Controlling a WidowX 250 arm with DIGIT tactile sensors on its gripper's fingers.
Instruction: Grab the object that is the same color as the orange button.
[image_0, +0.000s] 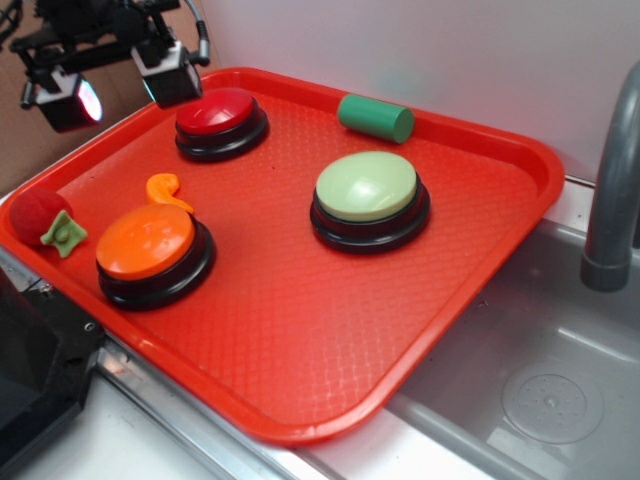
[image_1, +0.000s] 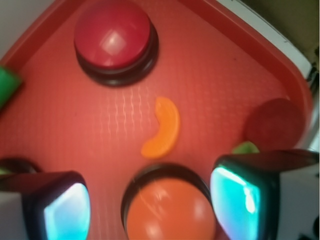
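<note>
Red tray (image_0: 300, 340) by the sink, nothing grabbed yet.
My gripper (image_0: 115, 82) hangs spread wide and empty above the tray's left side; the orange curl (image_1: 162, 128) lies flat, just beside the orange button (image_0: 150, 243), so the descent and the closing remain.

Exterior overlooks tray (image_0: 500, 300) obliquely; wrist looks down close.

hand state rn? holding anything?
Hand: open, holding nothing. The fingers are spread wide above the orange button; the small orange piece lies untouched on the tray.
</note>
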